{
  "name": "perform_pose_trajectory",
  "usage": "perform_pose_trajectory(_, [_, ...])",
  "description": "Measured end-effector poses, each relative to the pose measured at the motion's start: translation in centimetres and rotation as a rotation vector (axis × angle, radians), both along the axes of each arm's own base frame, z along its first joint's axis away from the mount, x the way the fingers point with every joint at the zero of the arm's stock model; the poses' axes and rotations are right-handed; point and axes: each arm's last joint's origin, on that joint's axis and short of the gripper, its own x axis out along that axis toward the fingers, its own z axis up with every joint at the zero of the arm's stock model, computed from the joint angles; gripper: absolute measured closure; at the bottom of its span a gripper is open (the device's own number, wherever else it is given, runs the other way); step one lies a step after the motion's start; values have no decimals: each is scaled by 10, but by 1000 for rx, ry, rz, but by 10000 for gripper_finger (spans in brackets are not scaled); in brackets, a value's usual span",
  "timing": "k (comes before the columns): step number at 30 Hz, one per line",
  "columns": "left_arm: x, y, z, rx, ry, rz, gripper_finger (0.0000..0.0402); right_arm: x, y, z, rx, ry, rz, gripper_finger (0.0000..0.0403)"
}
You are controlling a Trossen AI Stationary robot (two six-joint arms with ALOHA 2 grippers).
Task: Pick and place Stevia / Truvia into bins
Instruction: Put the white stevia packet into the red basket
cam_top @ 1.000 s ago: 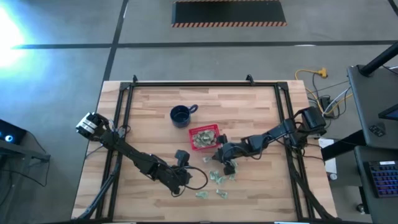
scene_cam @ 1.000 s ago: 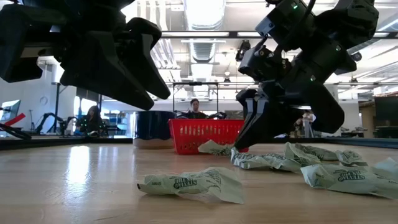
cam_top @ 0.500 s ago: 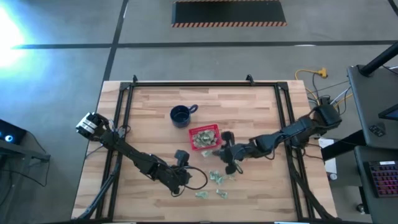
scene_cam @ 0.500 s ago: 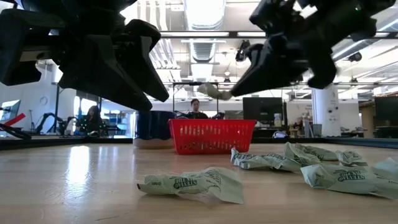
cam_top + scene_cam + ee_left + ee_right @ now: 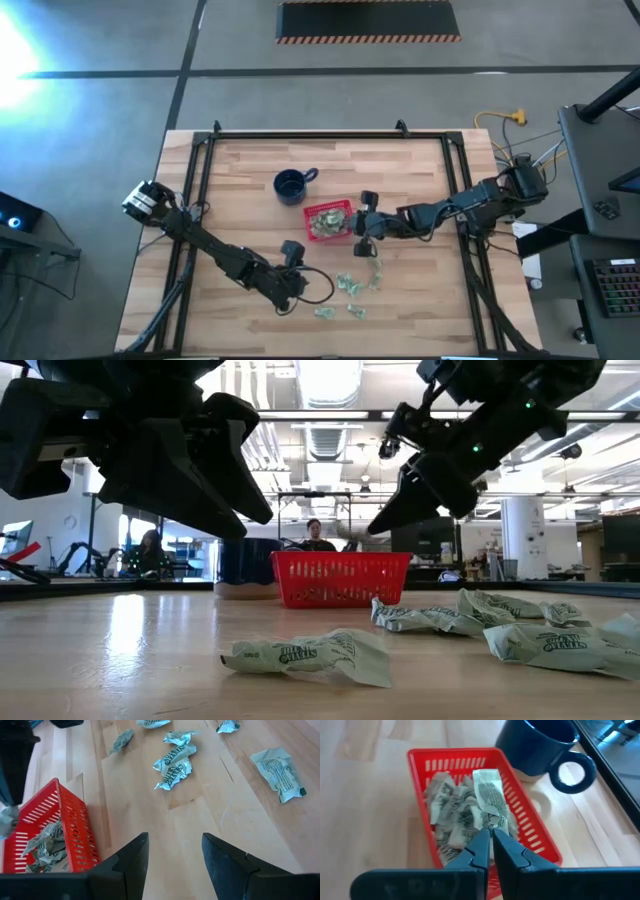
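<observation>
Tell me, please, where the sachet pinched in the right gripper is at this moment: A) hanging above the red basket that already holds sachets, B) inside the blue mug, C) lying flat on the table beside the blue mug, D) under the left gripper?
A: the right gripper pinches a sachet that hangs over the red basket, which already holds other sachets.

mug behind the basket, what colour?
Dark blue mug, handle included; clearest in the right wrist view, beside the red basket.

Two dark, jointed arms trailing black cables, each ending in a hand with two tapered black fingers.
</observation>
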Motion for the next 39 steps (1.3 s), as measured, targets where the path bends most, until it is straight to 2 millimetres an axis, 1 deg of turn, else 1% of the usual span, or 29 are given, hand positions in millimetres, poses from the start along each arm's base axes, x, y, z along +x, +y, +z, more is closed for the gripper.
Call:
perform_pose_trajectory(3, [0, 0, 0, 0, 1, 1, 233, 0, 1, 0, -2, 2, 11, 368])
perform_pose_trajectory(9, [0, 1, -1, 1, 2, 2, 233, -3, 5, -1, 6, 33, 32, 305])
perform_pose_trajectory(11, [0, 1, -1, 0, 2, 2, 233, -9, 10, -3, 46, 98, 81, 290])
perform_pose_trajectory(14, [0, 1, -1, 1, 2, 2, 233, -20, 20, -4, 165, 190, 144, 279])
perform_pose_trajectory(17, [0, 1, -1, 0, 2, 2, 233, -29, 29, -4, 245, 236, 139, 276])
perform_pose_trajectory(22, [0, 1, -1, -1, 2, 1, 233, -35, 42, -1, 263, 239, 165, 282])
perform_pose_trajectory(28, [1, 0, 0, -6, -7, 1, 233, -40, 49, -2, 303, 260, 141, 293])
perform_pose_trajectory(32, [11, 1, 3, -56, -115, -11, 233, -49, 53, -8, 349, 328, 71, 299])
perform_pose_trajectory(36, [21, 1, -5, -69, -149, -90, 233, -56, 59, -12, 380, 349, 43, 301])
perform_pose_trajectory(39, [31, 8, -11, -75, -149, -81, 233, -59, 65, -14, 376, 358, 63, 299])
